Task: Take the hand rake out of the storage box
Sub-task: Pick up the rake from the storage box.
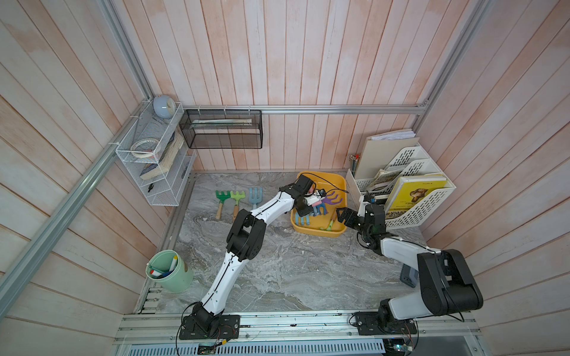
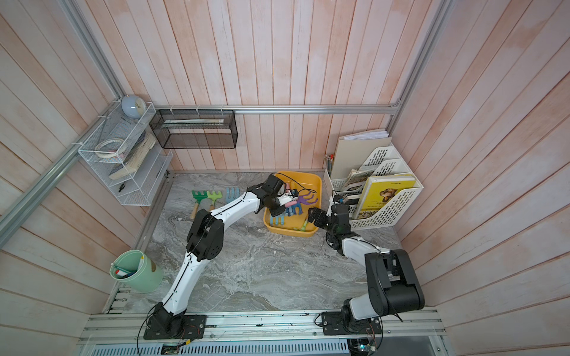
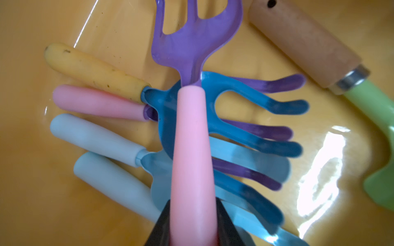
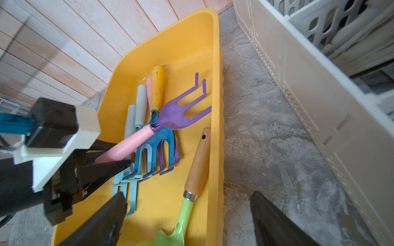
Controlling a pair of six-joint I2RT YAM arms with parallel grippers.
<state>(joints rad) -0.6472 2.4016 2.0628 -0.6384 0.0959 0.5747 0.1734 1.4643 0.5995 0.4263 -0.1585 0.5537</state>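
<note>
Grasp done, I judge: left gripper [image 4: 113, 154] clamps the pink handle of the rake [image 3: 193, 42] inside the box [image 4: 191, 38]; right gripper [image 1: 340, 215] gapes open. Next I lift it clear.

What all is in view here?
storage box: one, yellow, back right of table
hand rake: one, purple with pink handle, held over the box
other rakes: four, dark blue, purple, two pale blue, piled in box
wooden-handled tool: one, green, in the box
table rakes: three, two green, one blue, left of the box
cup: one, mint, front left, markers inside
wire shelf: one, white, left wall
mesh basket: one, black, back wall
file rack: one, white, back right corner
left gripper: one, black, shut on the hand rake
right gripper: one, black, open, near the box
</note>
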